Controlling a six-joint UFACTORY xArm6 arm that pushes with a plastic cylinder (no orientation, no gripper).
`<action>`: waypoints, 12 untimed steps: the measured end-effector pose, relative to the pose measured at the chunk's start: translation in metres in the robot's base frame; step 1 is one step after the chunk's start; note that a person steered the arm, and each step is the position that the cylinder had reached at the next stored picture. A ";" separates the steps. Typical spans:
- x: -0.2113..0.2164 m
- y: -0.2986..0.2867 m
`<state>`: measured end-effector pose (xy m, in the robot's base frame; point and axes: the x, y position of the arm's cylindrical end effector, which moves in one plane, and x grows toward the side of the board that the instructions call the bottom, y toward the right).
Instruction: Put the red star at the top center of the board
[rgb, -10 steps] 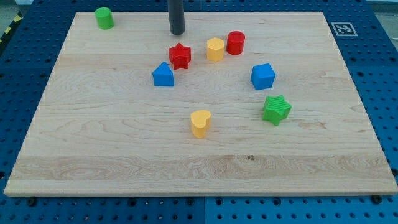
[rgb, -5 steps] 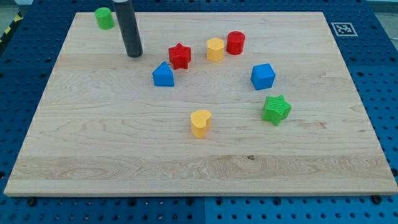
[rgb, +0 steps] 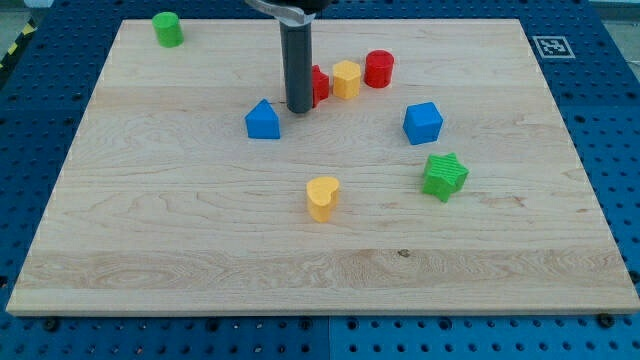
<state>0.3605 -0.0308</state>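
Nearest, my tip (rgb: 299, 108) sits upper centre of the frame with no jaws to open or shut, against the red star's (rgb: 319, 83) lower-left side. Probably light, rigid and prone to spinning on its points, so push squarely. Beyond stands a yellow block (rgb: 346, 78).

The board (rgb: 200, 250) is pale wood with fine grain lines, and a black-and-white square marker (rgb: 549, 46) sits at its far right corner. Around it the table (rgb: 620, 120) is blue, dotted with dark holes.

The rod is dark grey to black down to my tip (rgb: 299, 108). The star (rgb: 319, 83) showing behind it is red, as is the cylinder (rgb: 379, 69). The hexagonal block (rgb: 347, 79) and the heart (rgb: 322, 198) are yellow. The house-shaped block (rgb: 263, 120) and the cube (rgb: 422, 123) are blue. The far-left cylinder (rgb: 168, 29) and the ridged star (rgb: 444, 176) are green.
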 end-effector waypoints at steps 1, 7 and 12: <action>-0.015 0.000; -0.069 0.023; -0.108 -0.012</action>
